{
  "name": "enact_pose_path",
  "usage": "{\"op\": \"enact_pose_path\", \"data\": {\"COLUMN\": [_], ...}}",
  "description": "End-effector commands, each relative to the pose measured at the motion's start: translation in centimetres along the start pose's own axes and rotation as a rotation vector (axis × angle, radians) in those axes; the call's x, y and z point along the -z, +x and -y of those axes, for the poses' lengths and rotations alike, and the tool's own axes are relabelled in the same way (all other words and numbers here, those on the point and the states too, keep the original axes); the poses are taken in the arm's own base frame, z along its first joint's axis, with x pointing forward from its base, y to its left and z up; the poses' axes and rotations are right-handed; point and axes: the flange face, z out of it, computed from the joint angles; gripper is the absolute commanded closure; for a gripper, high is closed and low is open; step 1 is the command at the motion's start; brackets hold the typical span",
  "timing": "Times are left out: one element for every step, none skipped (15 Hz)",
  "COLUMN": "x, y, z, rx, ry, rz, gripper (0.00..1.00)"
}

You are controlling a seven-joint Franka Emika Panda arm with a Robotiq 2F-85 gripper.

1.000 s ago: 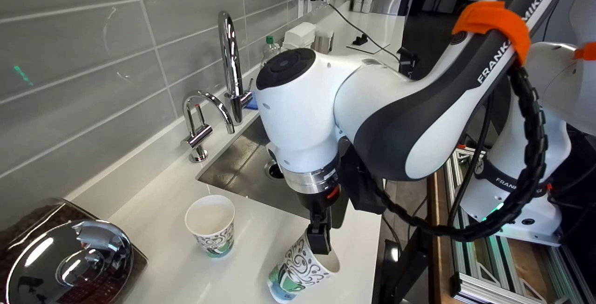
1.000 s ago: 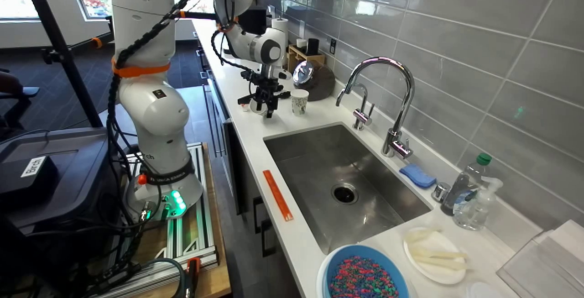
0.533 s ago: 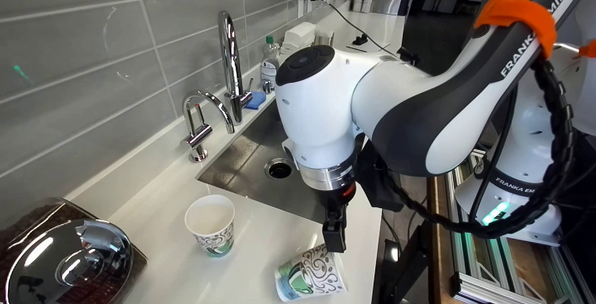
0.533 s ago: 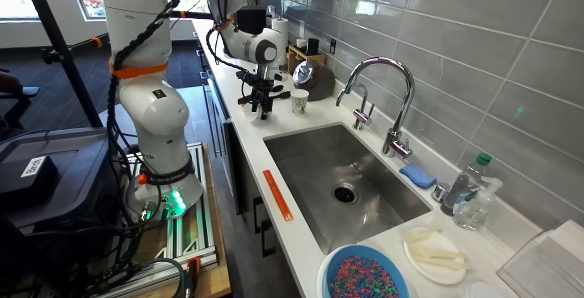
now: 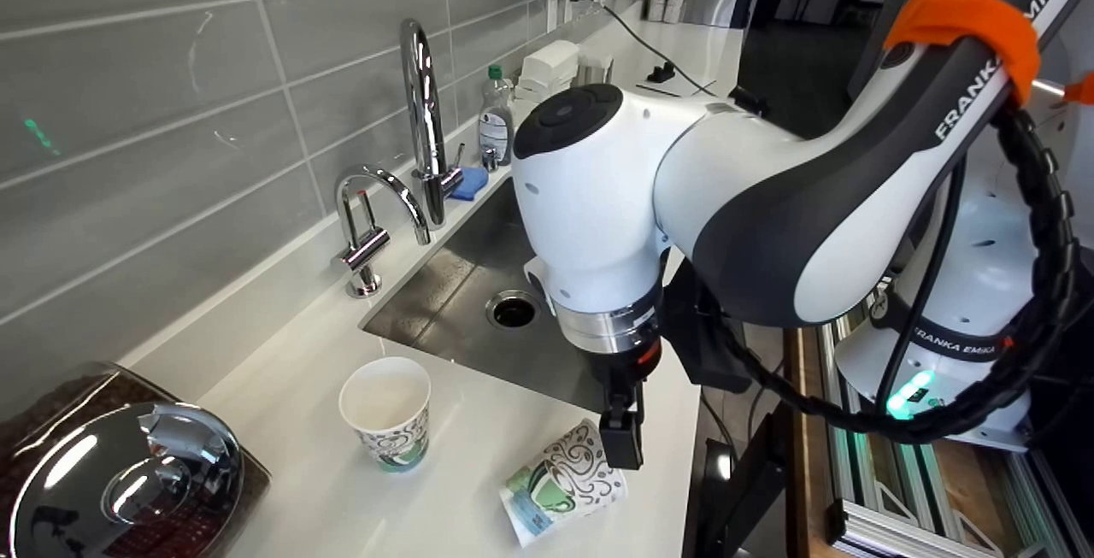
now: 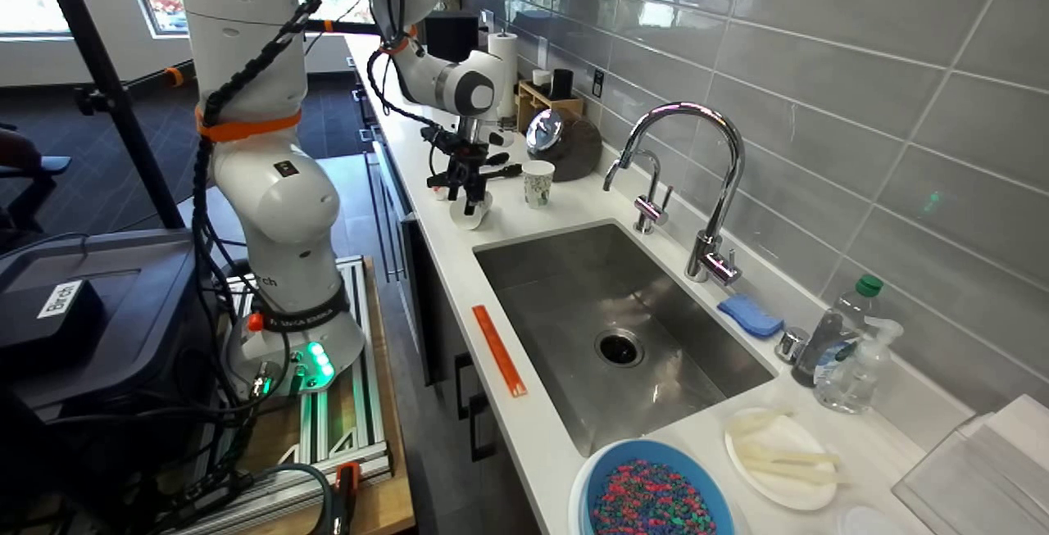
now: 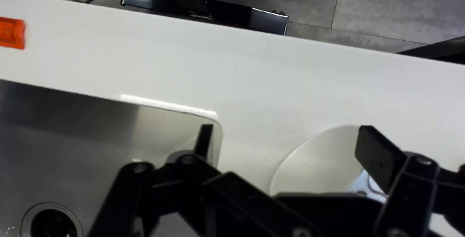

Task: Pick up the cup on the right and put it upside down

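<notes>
The cup [image 5: 568, 481] lies on its side on the white counter in an exterior view. It has a printed side with a green patch, and its mouth faces the gripper. In an exterior view its pale mouth [image 6: 475, 219] shows under the fingers. In the wrist view its cream inside [image 7: 319, 164] shows at lower right, partly hidden by the gripper. My gripper [image 7: 285, 131] is open, with fingers wide apart and nothing held. The right finger overlaps the cup's mouth; I cannot tell if it touches. The gripper [image 6: 460, 201] is just at the cup's mouth end.
A similar printed cup [image 5: 395, 443] stands upright to the left. A sink [image 5: 453, 284] with two taps lies behind. A jar with a shiny lid [image 5: 128, 472] stands at the left. An orange strip [image 6: 498, 351] lies on the counter's front edge.
The cup was tilted against the finger; now it lies flat on its side and has turned slightly. The gripper has moved right, toward the counter's front edge.
</notes>
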Motion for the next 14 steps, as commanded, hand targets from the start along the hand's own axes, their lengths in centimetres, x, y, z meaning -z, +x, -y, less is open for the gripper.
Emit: {"op": "enact_pose_path", "data": {"x": [0.2,0.2,0.3,0.3,0.6,1.3,1.9,3.0,4.1,5.3,6.6,7.9,9.0,10.0], "y": [-0.9,-0.9,-1.0,-1.1,-1.3,-1.6,-1.8,-2.1,-2.2,-2.2,-2.1,-1.6,-1.1,-0.4], "z": [-0.3,-0.3,-0.3,-0.3,-0.5,-0.6,-0.7,-0.8,-0.9,-1.0,-0.9,-0.7,-0.5,-0.1], "rx": [0.001,0.004,0.008,0.014,0.02,0.031,0.04,0.06,0.078,0.109,0.139,0.181,0.216,0.26], "ry": [0.011,0.01,0.008,0.005,0.0,-0.001,-0.007,-0.02,-0.032,-0.044,-0.052,-0.057,-0.06,-0.058], "rz": [0.017,0.018,0.019,0.021,0.02,0.016,0.016,0.011,0.01,0.006,0.004,-0.003,-0.009,-0.017], "gripper": [0.0,0.0,0.0,0.0,0.0,0.0,0.0,0.0,0.0,0.0,0.0,0.0,0.0,0.0]}}
